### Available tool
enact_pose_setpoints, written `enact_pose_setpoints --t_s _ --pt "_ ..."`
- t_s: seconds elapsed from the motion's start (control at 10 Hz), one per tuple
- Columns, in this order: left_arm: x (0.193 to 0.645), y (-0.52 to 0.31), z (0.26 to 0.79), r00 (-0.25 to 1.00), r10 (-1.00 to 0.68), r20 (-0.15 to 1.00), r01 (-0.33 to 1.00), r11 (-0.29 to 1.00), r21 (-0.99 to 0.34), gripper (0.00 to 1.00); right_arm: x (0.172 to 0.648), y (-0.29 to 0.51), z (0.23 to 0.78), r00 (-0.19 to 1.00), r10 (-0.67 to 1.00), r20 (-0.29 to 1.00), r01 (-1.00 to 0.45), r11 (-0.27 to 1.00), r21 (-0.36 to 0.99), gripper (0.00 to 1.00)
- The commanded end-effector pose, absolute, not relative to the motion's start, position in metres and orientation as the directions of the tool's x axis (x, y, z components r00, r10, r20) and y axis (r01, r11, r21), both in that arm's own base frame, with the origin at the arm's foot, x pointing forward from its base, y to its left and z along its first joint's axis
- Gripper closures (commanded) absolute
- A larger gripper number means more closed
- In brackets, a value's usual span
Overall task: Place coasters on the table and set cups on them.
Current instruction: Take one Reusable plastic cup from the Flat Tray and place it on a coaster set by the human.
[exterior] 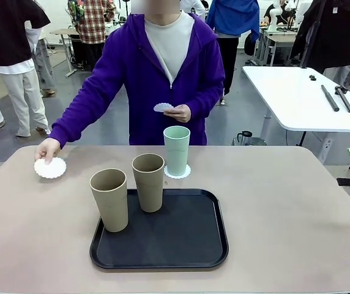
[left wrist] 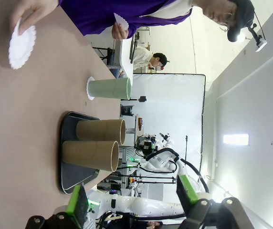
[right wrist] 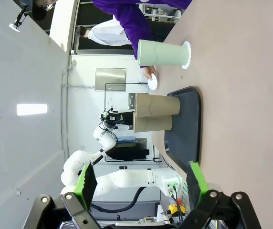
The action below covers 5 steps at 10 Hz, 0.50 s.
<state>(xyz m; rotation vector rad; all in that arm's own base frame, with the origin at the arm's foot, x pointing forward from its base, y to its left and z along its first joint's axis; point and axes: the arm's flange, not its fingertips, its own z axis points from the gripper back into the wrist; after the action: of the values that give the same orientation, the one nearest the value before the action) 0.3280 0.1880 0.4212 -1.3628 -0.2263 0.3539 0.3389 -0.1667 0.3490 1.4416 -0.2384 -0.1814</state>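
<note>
Both arms' jaws spread; tray [exterior: 187, 240] lies by table's [exterior: 297, 214] near edge, open tabletop rightward.

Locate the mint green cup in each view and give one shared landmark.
Front: mint cup at centre, upright on a coaster just beyond the black tray.
Left wrist: mint cup upper middle, rolled sideways, above the two beige cups.
Right wrist: mint cup upper middle, sideways, above the beige cups.
Landmark: the black tray carrying both beige cups.

Smooth beige-tan table [exterior: 297, 202], rounded corners. Black rectangular tray [exterior: 181, 245] at centre. White scalloped paper doily [exterior: 50, 168] far left. Second doily [exterior: 188, 172] just beyond tray.
</note>
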Motion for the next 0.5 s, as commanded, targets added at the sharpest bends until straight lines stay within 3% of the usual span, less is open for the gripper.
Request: enact_pose_setpoints --t_s 0.0,0.4 --pt "0.3266 0.1887 0.422 0.927 0.375 -0.031 -0.098 0.159 -0.982 0.0 0.3353 -0.1667 0.3509 0.966 -0.253 0.059 -0.028 0.124 0.992 0.0" --pt "0.3266 0.1887 0.422 0.927 0.375 -0.031 -0.098 0.159 -0.982 0.0 0.3353 -0.1667 0.3509 0.966 -0.253 0.059 -0.028 0.124 0.992 0.0"
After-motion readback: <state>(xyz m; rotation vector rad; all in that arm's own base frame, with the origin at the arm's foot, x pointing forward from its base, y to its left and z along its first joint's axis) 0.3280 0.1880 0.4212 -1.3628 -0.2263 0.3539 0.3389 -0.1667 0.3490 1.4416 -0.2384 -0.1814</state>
